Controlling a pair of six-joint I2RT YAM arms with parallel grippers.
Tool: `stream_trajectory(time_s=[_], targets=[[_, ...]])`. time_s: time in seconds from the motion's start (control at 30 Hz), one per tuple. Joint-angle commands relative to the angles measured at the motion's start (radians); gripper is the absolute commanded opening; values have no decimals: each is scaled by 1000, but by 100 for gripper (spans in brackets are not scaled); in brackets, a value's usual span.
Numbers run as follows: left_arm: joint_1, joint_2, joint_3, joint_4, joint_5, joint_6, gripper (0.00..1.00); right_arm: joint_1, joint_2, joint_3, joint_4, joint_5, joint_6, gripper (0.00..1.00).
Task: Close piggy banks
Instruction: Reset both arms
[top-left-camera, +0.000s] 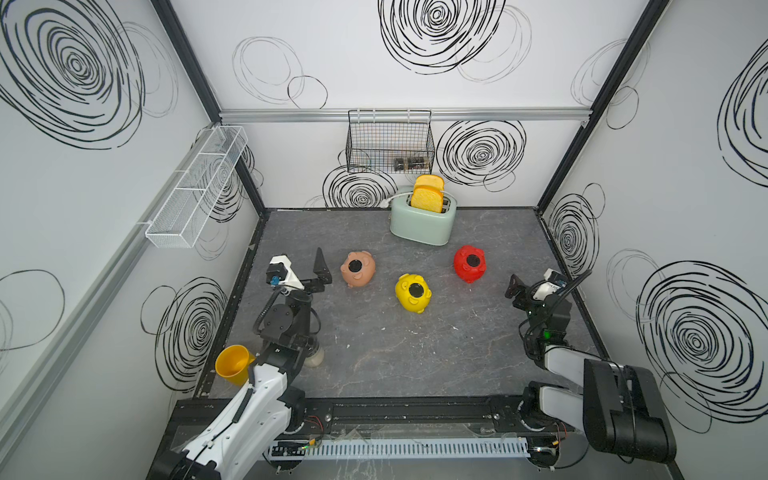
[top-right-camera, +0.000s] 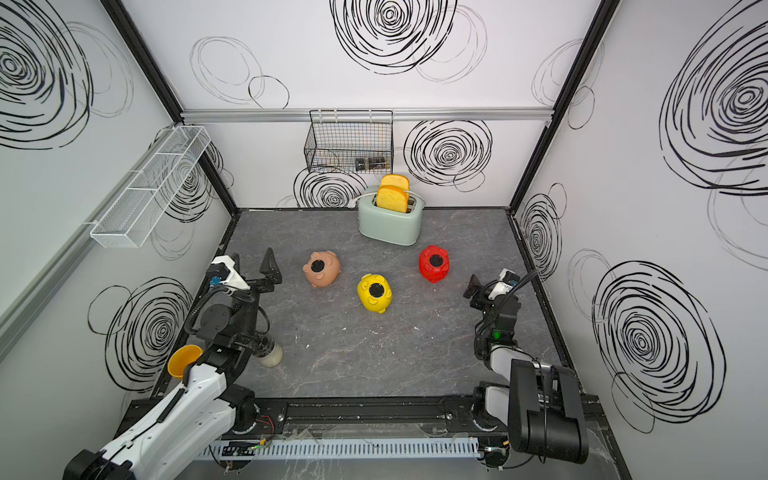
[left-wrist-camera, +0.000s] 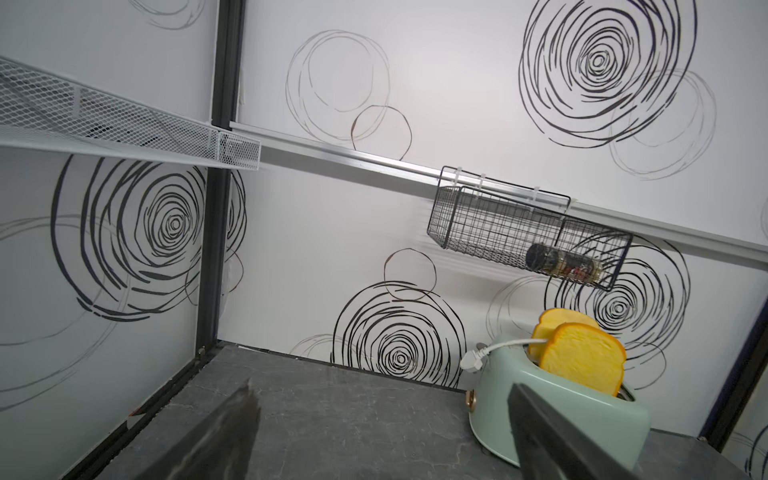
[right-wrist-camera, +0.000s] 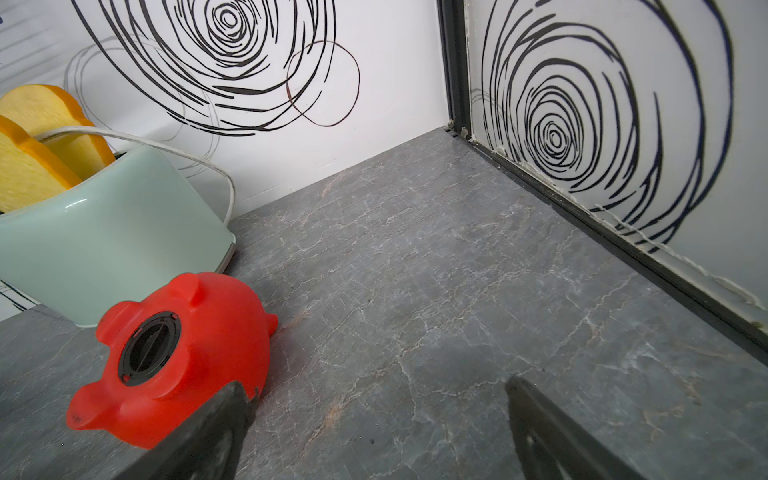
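Observation:
Three piggy banks lie belly-up on the grey tabletop, each showing a black round plug in its belly: pale pink (top-left-camera: 358, 269) (top-right-camera: 321, 269) on the left, yellow (top-left-camera: 413, 293) (top-right-camera: 375, 293) in the middle and nearer, red (top-left-camera: 469, 263) (top-right-camera: 434, 263) on the right. My left gripper (top-left-camera: 305, 270) (top-right-camera: 253, 268) (left-wrist-camera: 382, 388) hovers open just left of the pink pig, holding nothing. My right gripper (top-left-camera: 530, 282) (top-right-camera: 488, 282) (right-wrist-camera: 376, 386) stands open and empty to the right of the red pig (right-wrist-camera: 174, 357), with one finger close to it.
A mint-green toaster (top-left-camera: 424, 226) with two toast slices stands at the back, behind the pigs. A yellow mug (top-left-camera: 232, 365) and a small jar (top-left-camera: 315, 358) sit by the left arm's base. A black wire basket (top-left-camera: 390, 141) and a white mesh shelf (top-left-camera: 195, 187) hang on the walls.

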Motion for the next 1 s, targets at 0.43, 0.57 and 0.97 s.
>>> stream_trajectory(time_s=[0.43,0.57,0.97], targets=[[244,359,-148,388,-180,-28,96,9,8,36,-9,-4,-7,99],[211,398,-148,404,-201,40,96,9,15,43,-15,-6,-9,99],[165,383,-135,359,-84,9,96,10,10,38,-13,-2,-8,99]])
